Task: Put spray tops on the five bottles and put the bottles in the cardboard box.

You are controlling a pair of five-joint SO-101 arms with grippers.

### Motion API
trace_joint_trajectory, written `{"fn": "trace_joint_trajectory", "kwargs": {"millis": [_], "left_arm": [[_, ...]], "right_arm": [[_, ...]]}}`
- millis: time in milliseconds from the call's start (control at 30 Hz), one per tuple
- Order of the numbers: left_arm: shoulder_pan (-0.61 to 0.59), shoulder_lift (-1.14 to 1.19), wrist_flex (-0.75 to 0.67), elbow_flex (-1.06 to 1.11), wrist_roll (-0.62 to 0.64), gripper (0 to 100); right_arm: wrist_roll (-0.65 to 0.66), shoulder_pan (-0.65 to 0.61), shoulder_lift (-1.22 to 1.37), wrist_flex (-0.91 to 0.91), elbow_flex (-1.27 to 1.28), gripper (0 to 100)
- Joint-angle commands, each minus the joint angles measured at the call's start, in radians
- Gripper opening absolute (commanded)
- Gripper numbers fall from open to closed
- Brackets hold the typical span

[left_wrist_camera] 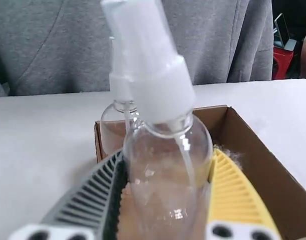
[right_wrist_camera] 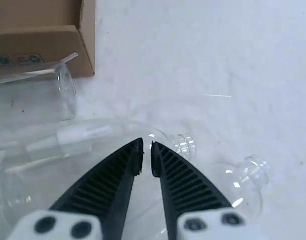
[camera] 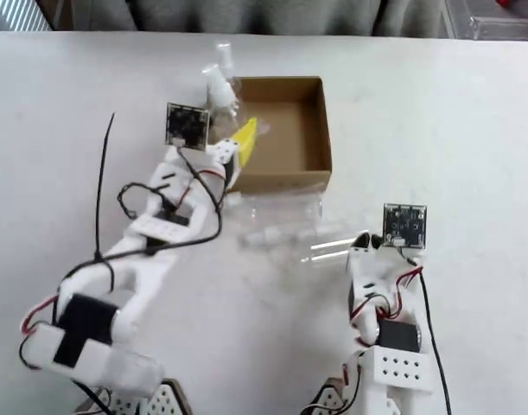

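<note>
Two uncapped bottles (right_wrist_camera: 245, 180) near cardboard box (right_wrist_camera: 37, 37)

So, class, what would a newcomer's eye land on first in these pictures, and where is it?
The left gripper clamps a clear bottle with a white spray top over the cardboard box. Beside the box, uncapped bottles lie on the table under the right gripper.

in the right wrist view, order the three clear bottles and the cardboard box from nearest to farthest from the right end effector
From the right end effector:
1. Lying bottle, just past its tips.
2-3. Round bottle, beside one finger, and bottle by the box: too close to call.
4. Cardboard box, beyond that bottle.
</note>
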Motion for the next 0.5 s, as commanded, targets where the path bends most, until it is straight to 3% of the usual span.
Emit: {"fn": "trace_joint_trajectory", "kwargs": {"millis": [0,467], "left_arm": [[-0.033,0.047,-0.048,-0.100,-0.014,3],[-0.045,0.088,-0.048,-0.110,-0.014,3]], "right_arm": [[0.012,0.010,0.012,-0.016,0.014,1.6],[0.012,0.004,0.013,0.002,0.014,1.6]]}}
